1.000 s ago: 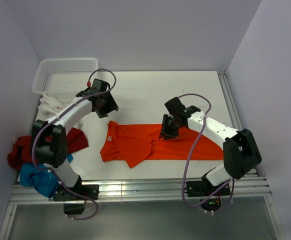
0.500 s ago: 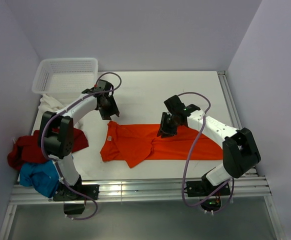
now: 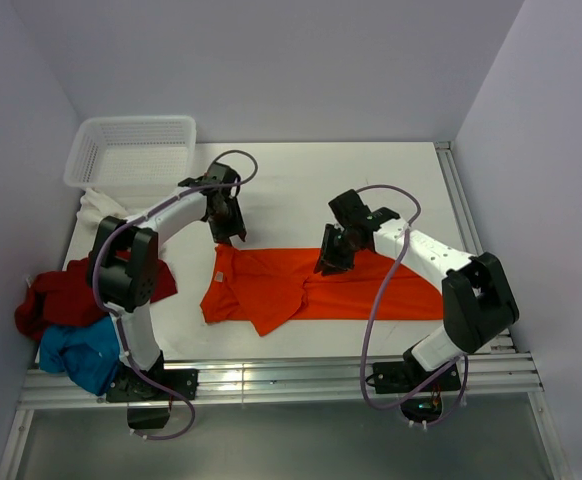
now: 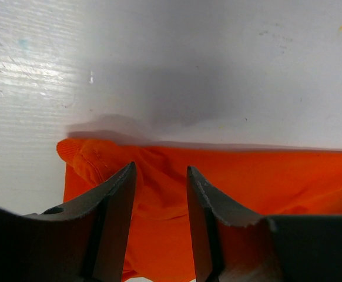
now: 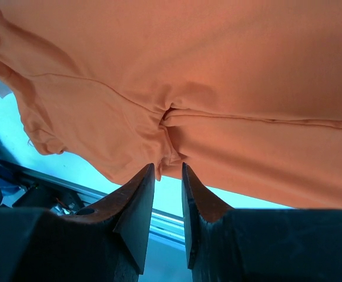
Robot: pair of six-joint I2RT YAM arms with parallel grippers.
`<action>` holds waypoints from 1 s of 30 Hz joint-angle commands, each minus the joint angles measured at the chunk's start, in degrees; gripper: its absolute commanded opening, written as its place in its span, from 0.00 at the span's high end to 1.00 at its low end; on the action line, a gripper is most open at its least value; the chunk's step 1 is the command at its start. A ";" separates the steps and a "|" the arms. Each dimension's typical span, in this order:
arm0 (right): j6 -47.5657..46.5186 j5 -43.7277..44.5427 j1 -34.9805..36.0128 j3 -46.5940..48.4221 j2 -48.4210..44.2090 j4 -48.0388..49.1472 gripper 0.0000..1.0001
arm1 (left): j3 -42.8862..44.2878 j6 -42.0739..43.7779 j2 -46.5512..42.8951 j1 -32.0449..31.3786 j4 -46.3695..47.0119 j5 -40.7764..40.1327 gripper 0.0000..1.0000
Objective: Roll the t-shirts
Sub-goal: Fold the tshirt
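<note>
An orange t-shirt [image 3: 301, 290] lies spread across the middle of the table, collar end to the left. My left gripper [image 3: 229, 232] hovers at its far left corner. In the left wrist view that gripper [image 4: 160, 170] stands open, astride the orange cloth [image 4: 265, 176] near its edge. My right gripper [image 3: 331, 262] is at the middle of the shirt's far edge. In the right wrist view it [image 5: 168, 167] hovers slightly open and empty above a puckered fold of the orange cloth [image 5: 247, 76], which lies on the table there. Dark red [image 3: 56, 295], blue [image 3: 76, 355] and white [image 3: 99, 212] t-shirts lie heaped at the left.
A white mesh basket [image 3: 131, 150] stands at the far left corner. Metal rails run along the near edge [image 3: 271, 380] and the right side [image 3: 461, 220]. Grey walls close in the table on three sides.
My left gripper has swung right and nearer, down to the shirt's far left corner, its jaws narrowing. The right gripper has barely moved.
</note>
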 commanded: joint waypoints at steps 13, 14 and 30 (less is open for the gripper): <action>-0.77 -2.09 -1.37 3.05 2.78 1.81 0.68 | -2.29 1.61 -2.99 -0.66 -6.66 -11.31 0.60; -0.77 -2.09 -1.37 2.96 2.87 1.90 0.68 | -2.38 1.26 -3.08 -0.66 -6.92 -12.62 0.61; -1.48 -2.97 -3.04 1.91 2.96 2.07 0.68 | -6.16 0.29 -5.02 2.42 -5.87 -13.69 0.66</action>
